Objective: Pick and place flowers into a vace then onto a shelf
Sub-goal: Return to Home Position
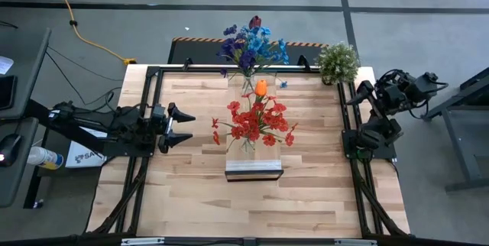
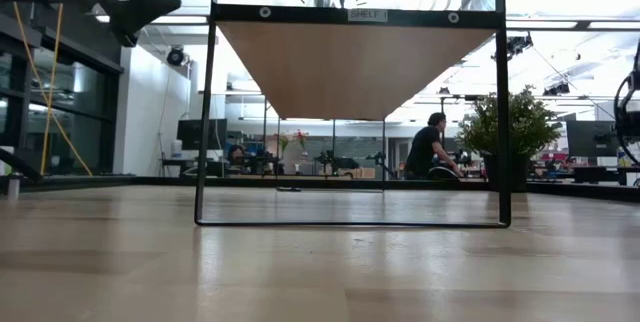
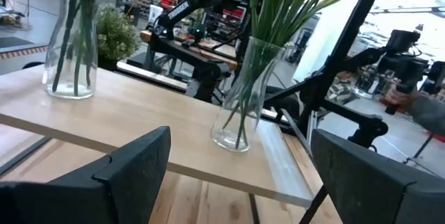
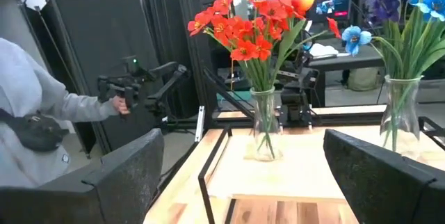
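Observation:
Two clear glass vases stand upright on the shelf (image 1: pixel 254 166) at mid-table. The nearer vase (image 3: pixel 240 99) holds red and orange flowers (image 1: pixel 256 120). The farther vase (image 3: pixel 69 43) holds blue and purple flowers (image 1: pixel 250 43). My left gripper (image 1: pixel 183 126) is open, level, left of the shelf and facing the red flowers' vase, clear of it. My right gripper (image 1: pixel 356 95) is open at the table's right edge, pointing toward the shelf, with both vases (image 4: pixel 264 126) (image 4: pixel 400 113) ahead of it. In the low view the shelf (image 2: pixel 350 62) shows from below.
A bushy potted plant (image 1: pixel 337 61) stands at the far right corner. The shelf rests on a black metal frame (image 2: pixel 205 112). A person in a grey sleeve (image 4: pixel 42 120) holds a handset beyond the table. Bare wooden tabletop (image 1: pixel 191 200) lies near the front edge.

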